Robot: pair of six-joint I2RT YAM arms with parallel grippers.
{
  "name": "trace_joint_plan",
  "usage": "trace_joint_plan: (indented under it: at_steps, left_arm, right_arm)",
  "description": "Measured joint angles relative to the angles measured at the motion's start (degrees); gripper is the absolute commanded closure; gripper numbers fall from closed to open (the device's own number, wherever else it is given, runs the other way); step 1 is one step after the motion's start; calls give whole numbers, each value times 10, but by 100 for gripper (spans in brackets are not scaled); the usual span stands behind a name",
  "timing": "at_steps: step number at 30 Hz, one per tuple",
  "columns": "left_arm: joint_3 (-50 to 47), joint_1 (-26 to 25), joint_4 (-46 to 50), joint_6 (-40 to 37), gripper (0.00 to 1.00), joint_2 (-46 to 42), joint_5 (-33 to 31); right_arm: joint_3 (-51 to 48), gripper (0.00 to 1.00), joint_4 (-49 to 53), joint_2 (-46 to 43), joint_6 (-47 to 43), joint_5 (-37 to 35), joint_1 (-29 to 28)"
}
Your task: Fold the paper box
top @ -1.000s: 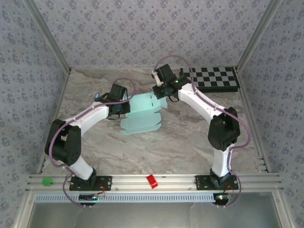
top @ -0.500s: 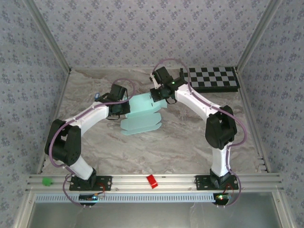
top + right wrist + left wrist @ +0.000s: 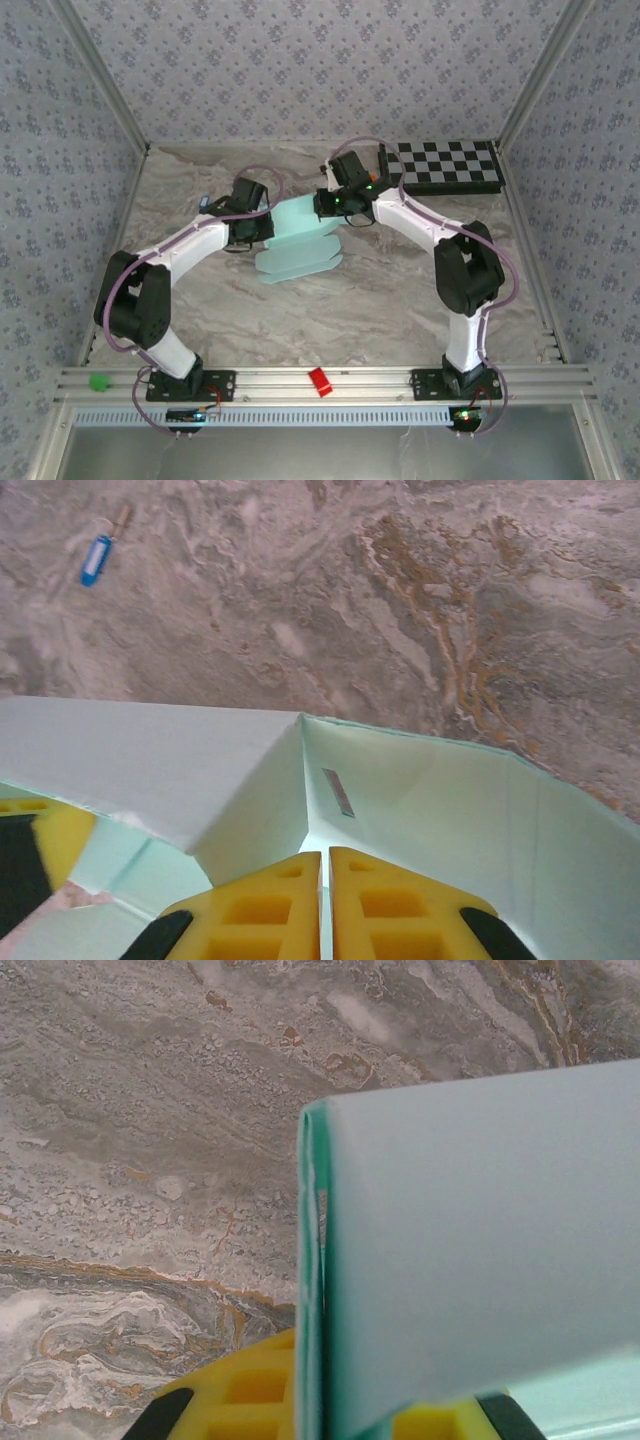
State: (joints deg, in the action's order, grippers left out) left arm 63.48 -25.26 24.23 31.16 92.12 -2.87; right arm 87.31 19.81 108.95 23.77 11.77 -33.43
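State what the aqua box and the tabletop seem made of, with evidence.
The paper box: thin matte card, probably; crisp creases, slim edge. The tabletop: marble-patterned, grey with orange veins; wrinkles near the back suggest a printed sheet rather than stone.

In the left wrist view, the pale aqua-blue thin-card paper box (image 3: 480, 1250) runs off the right and bottom edges and covers most of the left gripper (image 3: 330, 1410), whose yellow fingers (image 3: 235, 1400) the bottom edge crops. The right gripper (image 3: 325, 885) is cropped likewise; whether card sits between its nearly closed pads (image 3: 265, 910) we cannot tell. A tiny blue stick-like object (image 3: 96, 558), at the left, is too small for us to name. From above, black wrist housings (image 3: 250, 195) hide the tips of both grippers.
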Motion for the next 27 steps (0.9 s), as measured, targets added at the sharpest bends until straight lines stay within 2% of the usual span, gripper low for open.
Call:
trace_joint_plan:
  at_steps: [5, 16, 27]
  left_arm:
    - [0, 0, 0, 2, 100, 0, 0]
    - [0, 0, 0, 0, 100, -2, -11]
    - [0, 0, 0, 0, 100, -3, -15]
  right_arm:
    - [-23, 88, -19, -19, 9, -5, 1]
    - [-23, 89, 49, -41, -24, -130, -6]
    - [-23, 89, 103, -38, -50, -196, -33]
